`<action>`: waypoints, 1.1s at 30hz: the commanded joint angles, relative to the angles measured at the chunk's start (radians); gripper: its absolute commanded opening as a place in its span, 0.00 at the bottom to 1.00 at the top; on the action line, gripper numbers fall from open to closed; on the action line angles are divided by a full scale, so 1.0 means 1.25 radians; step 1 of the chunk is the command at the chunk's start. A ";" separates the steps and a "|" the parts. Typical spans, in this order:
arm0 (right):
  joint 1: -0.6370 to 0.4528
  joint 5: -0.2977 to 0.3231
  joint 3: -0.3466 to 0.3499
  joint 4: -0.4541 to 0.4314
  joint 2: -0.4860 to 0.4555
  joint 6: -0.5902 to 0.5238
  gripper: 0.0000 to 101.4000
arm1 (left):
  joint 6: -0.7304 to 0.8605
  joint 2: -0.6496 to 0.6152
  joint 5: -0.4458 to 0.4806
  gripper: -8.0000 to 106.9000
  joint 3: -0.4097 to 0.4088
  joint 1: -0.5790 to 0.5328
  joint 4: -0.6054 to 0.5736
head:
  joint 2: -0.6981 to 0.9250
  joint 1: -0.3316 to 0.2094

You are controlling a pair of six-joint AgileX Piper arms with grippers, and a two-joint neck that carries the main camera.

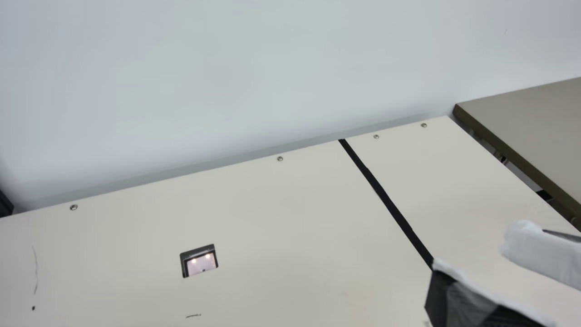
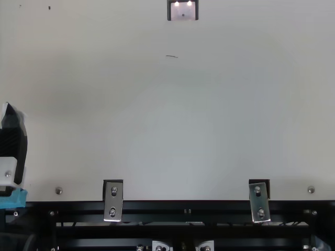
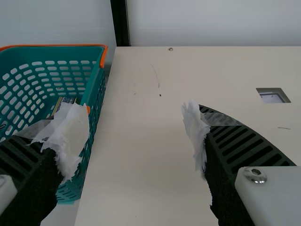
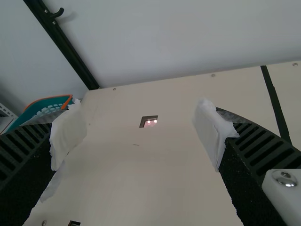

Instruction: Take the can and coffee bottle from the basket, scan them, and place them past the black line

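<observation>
Ragged white wrapping (image 3: 195, 132) tips black ribbed fingers (image 3: 247, 147); white plates (image 3: 273, 200) carry silver screws (image 3: 255, 175).

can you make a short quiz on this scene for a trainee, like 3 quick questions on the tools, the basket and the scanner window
1. True or false: the left tool and the right tool both stand open.
2. What colour is the rim of the basket in the left wrist view?
a) black
b) orange
c) white
3. Fill in the missing word: in the main view, the scanner window set into the table shows ____ bright lights.

Key: 1 true; 2 b; 3 two
</observation>
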 commanded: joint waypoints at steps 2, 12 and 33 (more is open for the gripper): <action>0.000 0.000 0.000 0.000 0.000 0.000 1.00 | 0.000 0.000 0.000 0.85 0.000 0.000 0.000 | -0.004 -0.019; 0.000 -0.004 0.000 -0.001 0.000 0.000 1.00 | 0.000 0.000 0.000 0.85 0.000 0.000 0.000 | 0.036 -0.013; 0.000 -0.004 0.000 -0.001 0.000 0.000 1.00 | 0.000 0.000 0.000 0.85 0.000 0.000 0.000 | 0.781 -0.021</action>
